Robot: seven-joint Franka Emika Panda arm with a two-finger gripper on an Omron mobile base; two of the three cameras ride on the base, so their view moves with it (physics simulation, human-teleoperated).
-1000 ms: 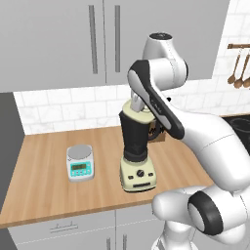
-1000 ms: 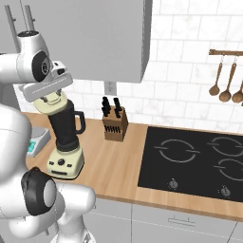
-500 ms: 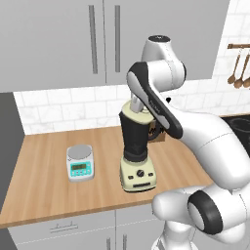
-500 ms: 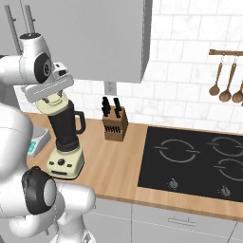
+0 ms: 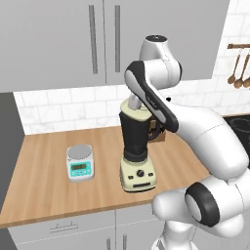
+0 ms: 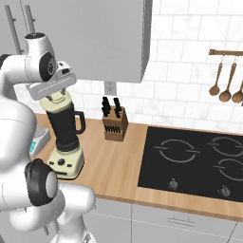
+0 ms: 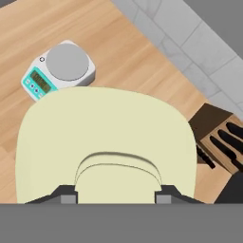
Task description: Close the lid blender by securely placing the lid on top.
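Note:
The blender (image 5: 135,139) stands on the wooden counter, a dark jar on a cream base; its side handle shows in the right base view (image 6: 64,128). The cream-yellow lid (image 5: 133,104) sits right at the jar's mouth (image 6: 56,100). I cannot tell whether it is fully seated. My gripper (image 7: 116,193) points straight down over the jar, shut on the lid's raised centre knob. In the hand view the lid (image 7: 104,128) hides the jar below it, and one fingertip (image 7: 66,194) presses each side of the knob.
A small white scale (image 5: 80,162) with a teal display lies left of the blender (image 7: 59,69). A wooden knife block (image 6: 115,124) stands to its right by the wall. The black cooktop (image 6: 194,161) is farther right. Wall cabinets hang above.

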